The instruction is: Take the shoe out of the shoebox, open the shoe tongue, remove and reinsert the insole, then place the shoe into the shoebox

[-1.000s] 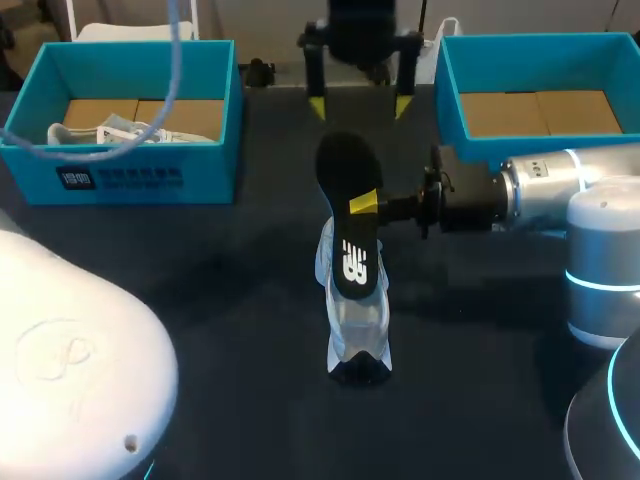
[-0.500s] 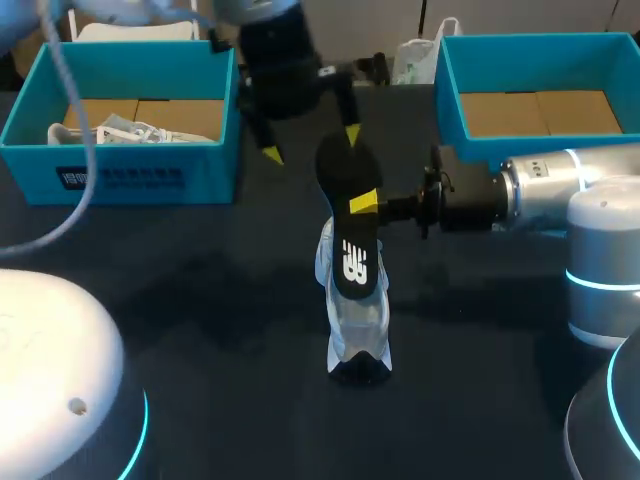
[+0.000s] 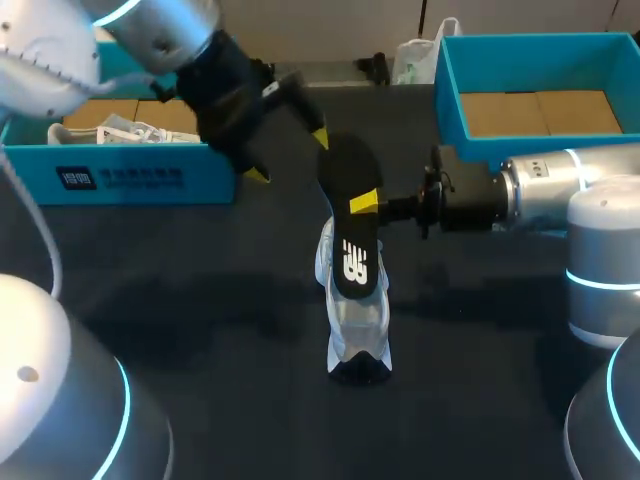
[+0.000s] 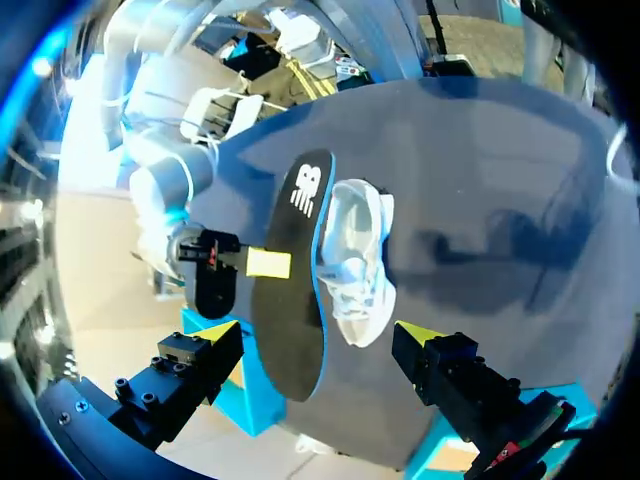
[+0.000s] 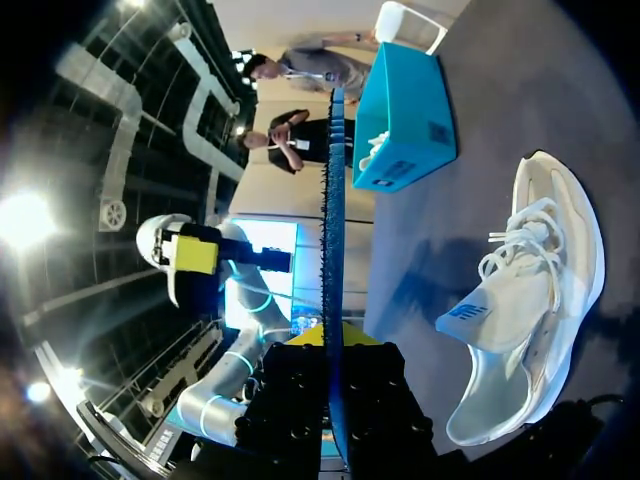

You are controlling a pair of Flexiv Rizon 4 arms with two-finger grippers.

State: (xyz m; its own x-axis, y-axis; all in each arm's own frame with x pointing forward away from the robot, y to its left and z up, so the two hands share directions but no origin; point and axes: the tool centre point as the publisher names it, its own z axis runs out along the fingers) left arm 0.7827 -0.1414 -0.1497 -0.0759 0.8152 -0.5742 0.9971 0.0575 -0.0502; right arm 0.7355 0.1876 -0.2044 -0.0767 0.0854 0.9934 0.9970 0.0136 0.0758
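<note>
The right end effector [image 3: 365, 205] comes in from 3 o'clock and is clamped on the insole [image 3: 350, 240], both yellow-tipped fingers pinching its long edge near mid-length. It holds the insole clear of the surface [image 3: 200, 300], with its long axis running from 12 to 6 o'clock in the head view. Just beneath, toward 6 o'clock, the shoe [image 3: 355, 335] lies on the surface with its own long axis on nearly the same line, so reinsertion looks like a matter of lowering and tipping the insole into the opening rather than turning it. The right arm is the nearer, since it already carries the piece. The left end effector [image 3: 289, 155] hangs at about 10 o'clock from the insole's far end, fingers apart and holding nothing, too high, I judge, to steady the shoe. The head view cannot show whether the insole's near end touches the shoe. The right wrist view shows the insole edge-on with the shoe lying apart to one side, and the left wrist view sets the two side by side between the left arm's spread fingers. The left shoebox [image 3: 130, 178] sits at 9 o'clock and the right shoebox [image 3: 450, 110] at 2 o'clock.
</note>
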